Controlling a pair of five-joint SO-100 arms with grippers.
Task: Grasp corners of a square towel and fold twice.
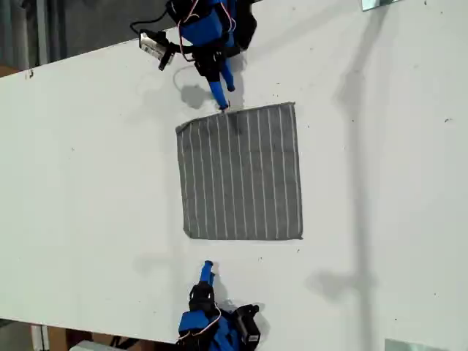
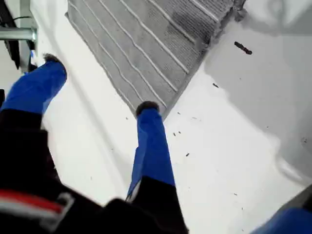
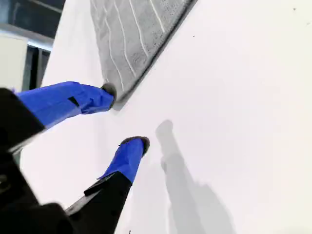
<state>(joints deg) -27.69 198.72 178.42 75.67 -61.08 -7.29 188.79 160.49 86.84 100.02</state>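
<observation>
Both wide open, holding nothing: my first gripper (image 2: 97, 82) and my second gripper (image 3: 126, 116). One tip each beside towel (image 1: 241, 175) edge.

The frame edges are cutting off the bodies of both arms in the exterior view, leaving only their blue forward sections showing. The towel (image 2: 146, 44) is running out of frame in both wrist views, so its far corners are not showing there. Motion blur is softening my first gripper (image 2: 97, 85) in the first wrist view.
</observation>
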